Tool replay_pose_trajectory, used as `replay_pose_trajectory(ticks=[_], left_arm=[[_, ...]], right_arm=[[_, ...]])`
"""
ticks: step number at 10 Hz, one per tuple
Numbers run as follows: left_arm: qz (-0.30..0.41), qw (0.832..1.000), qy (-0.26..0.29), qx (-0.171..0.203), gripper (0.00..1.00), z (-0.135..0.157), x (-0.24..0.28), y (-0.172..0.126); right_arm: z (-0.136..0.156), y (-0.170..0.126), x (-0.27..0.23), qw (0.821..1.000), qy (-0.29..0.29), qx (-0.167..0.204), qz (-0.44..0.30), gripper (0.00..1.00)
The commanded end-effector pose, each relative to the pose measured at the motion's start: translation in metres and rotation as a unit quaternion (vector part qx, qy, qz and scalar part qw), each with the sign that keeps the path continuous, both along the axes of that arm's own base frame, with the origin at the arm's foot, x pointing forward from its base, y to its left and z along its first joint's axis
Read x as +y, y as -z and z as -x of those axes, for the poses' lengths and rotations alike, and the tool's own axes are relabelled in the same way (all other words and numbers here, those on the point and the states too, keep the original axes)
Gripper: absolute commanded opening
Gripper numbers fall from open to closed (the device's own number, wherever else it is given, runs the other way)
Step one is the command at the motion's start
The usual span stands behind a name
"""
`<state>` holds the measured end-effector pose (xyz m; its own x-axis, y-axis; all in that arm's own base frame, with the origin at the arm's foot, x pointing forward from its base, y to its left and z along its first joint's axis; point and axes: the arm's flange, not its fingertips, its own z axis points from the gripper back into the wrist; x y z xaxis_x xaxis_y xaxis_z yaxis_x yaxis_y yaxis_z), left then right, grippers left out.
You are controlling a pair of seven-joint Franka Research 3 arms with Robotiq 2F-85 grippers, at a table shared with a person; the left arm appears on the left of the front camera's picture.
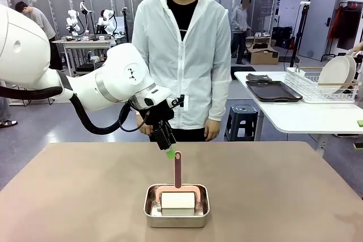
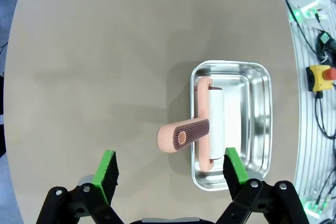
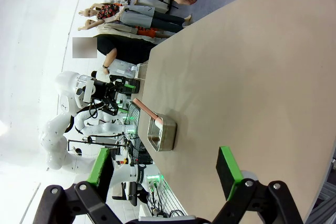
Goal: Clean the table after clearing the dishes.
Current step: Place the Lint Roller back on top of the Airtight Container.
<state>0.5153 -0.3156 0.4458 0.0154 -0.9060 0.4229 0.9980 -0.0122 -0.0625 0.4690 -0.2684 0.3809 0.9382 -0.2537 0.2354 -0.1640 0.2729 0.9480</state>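
Left gripper (image 1: 168,143) open, hanging just above the top end of the lint roller's (image 1: 177,188) upright pink handle, on the far side of the steel tin (image 1: 176,205). Not touching anything. In the left wrist view the left gripper (image 2: 170,169) has its green pads spread wide, with the ribbed handle end of the roller between them and farther off.

Roller lies inside the tin: white roll against the tin floor, pink frame over it, handle sticking up.

Tin sits on the tan bench (image 1: 85,196), near the robot-side edge, roughly mid-width. Bench top around the tin is bare.

Right gripper (image 3: 168,169) also open, pads well apart, holding nothing. It looks across the bench (image 3: 252,77) with the tin (image 3: 161,136) well away from it.

Dishes: white plates (image 1: 336,73) stand on edge in a white wire rack (image 1: 317,89) on the white side table (image 1: 295,114), far right of the tin. Dark tray (image 1: 273,90) lies flat just left of the rack on that same table.

Person (image 1: 182,55) in a white jacket stands at the far edge of the bench, behind the tin, arms down.
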Motion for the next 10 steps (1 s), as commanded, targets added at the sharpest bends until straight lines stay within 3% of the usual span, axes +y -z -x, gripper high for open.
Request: replay_pose_trajectory(ticks=[1,3,4,6,8,10], left_arm=[[-0.002,1.000,-0.001,-0.001,1.00,0.000,0.001,-0.002],[0.000,1.000,0.000,0.000,1.00,0.000,0.000,0.000],[-0.004,1.000,-0.008,-0.010,1.00,0.002,0.006,-0.013],[0.054,0.997,-0.060,-0.006,1.00,0.003,0.048,-0.051],[0.124,0.985,-0.118,0.019,1.00,0.004,0.108,-0.082],[0.189,0.957,-0.207,0.076,1.00,0.002,0.190,-0.098]], right_arm=[[0.004,-0.002,0.002,1.000,-0.003,0.004,0.002,1.00],[0.004,-0.002,0.002,1.000,-0.003,0.004,0.002,1.00],[0.004,-0.002,0.002,1.000,-0.003,0.004,0.002,1.00],[0.004,-0.002,0.002,1.000,-0.003,0.004,0.002,1.00],[0.004,-0.002,0.002,1.000,-0.003,0.004,0.002,1.00],[0.004,-0.002,0.002,1.000,-0.003,0.004,0.002,1.00]])
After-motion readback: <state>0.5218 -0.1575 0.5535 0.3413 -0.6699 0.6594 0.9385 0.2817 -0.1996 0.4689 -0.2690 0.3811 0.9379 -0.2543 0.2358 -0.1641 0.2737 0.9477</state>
